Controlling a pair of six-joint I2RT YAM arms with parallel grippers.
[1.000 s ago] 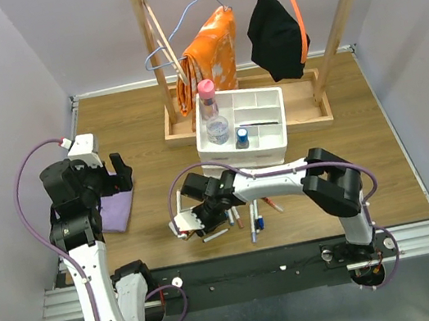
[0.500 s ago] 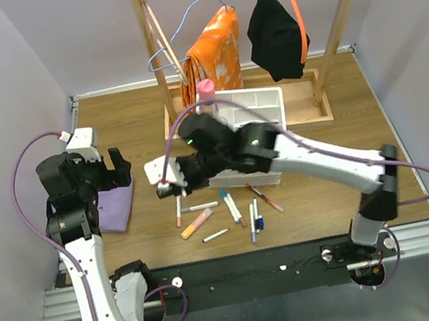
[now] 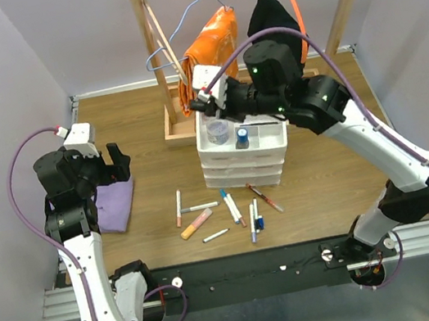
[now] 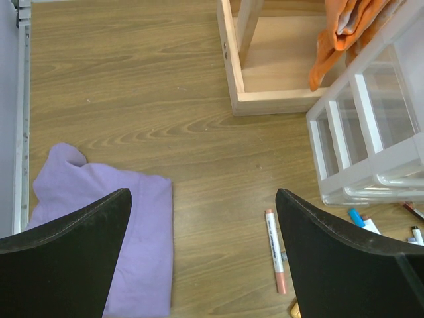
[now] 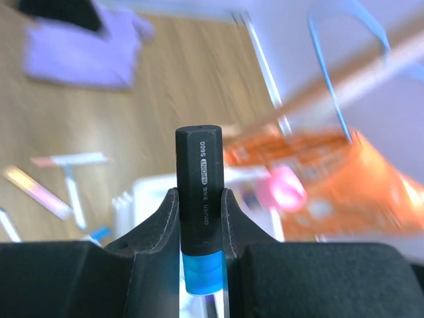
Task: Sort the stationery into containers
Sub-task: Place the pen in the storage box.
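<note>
Right pincer (image 5: 199, 202) clamped on a black marker (image 5: 199, 159) with a blue band, standing upright between the pads. The top view puts it over the back-left corner of the white divided tray (image 3: 280, 120). Left pincer (image 4: 202, 199) spread wide, nothing in it, above the desk (image 4: 132, 79) beside the purple cloth (image 4: 132, 225). Loose pens (image 3: 195, 224) lie in front of the drawer unit (image 3: 249, 169).
</note>
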